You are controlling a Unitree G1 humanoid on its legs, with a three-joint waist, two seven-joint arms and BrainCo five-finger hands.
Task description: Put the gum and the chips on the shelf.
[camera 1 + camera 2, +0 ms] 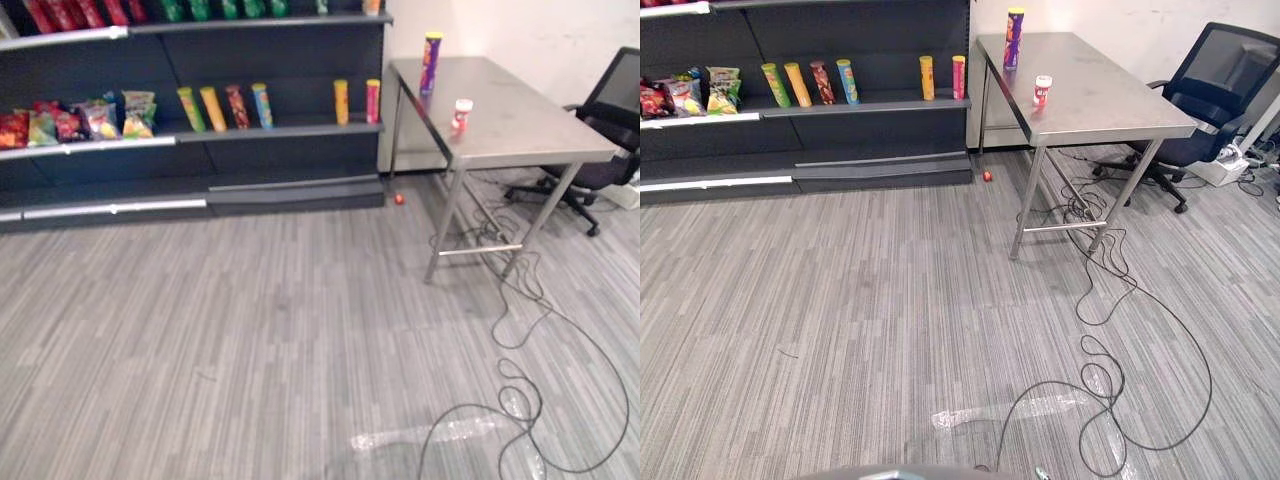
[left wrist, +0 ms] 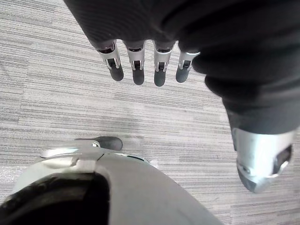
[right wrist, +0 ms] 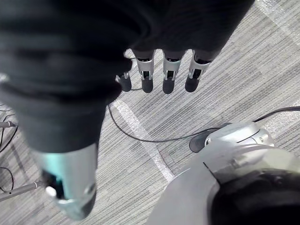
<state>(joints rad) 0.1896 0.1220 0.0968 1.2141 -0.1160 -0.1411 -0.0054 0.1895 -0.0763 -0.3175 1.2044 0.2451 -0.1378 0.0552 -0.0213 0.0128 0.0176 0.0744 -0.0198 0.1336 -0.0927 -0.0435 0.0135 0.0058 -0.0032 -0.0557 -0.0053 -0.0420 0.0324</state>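
Standing well apart from table (image 1: 520, 125): chips can (image 1: 431, 62) upright at far end, gum tub (image 1: 461, 116) near edge. Left hand (image 2: 137, 60), right hand (image 3: 169, 71) hang empty, fingers straight. Risk: clumsy reach topples tall can, knocks gum off edge.

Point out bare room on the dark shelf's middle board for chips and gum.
Free: the dark shelf board between the blue chip tube and the yellow tube beside the pink tube. Crowded: colourful snack bags at the left end.
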